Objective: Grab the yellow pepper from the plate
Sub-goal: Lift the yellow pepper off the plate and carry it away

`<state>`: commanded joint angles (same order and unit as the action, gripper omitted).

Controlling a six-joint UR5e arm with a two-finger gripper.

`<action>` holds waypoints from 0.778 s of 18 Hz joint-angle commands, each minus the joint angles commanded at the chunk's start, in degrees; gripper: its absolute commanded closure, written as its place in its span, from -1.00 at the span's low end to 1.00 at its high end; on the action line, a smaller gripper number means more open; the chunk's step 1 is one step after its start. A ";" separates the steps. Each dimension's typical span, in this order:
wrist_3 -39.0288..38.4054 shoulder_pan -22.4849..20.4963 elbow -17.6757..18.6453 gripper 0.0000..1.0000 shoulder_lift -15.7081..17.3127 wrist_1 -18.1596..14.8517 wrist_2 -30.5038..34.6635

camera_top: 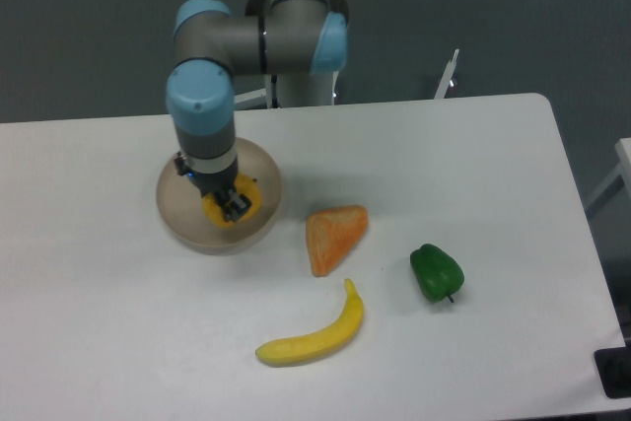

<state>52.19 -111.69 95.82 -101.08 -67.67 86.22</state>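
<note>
Camera view, left of centre: my gripper (230,206) points straight down above the plate (175,219), fingers apparently closed around the yellow pepper (237,214), because gripping from above leaves a clear lift.

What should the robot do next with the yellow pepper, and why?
Probably lift straight up a little. The gripper sits right on the yellow pepper, which is over the plate. Whether the fingers have really closed on it cannot be told, so a small slow rise would show if it comes along.
</note>
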 joint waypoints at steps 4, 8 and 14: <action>3.71 -7.03 -5.63 0.80 -0.08 -4.12 -0.18; 9.41 -13.89 -9.42 0.80 -1.05 -7.12 -0.18; 20.67 -20.58 -8.89 0.80 -2.81 -7.21 0.26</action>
<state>72.85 -132.27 86.93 -103.88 -74.88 86.48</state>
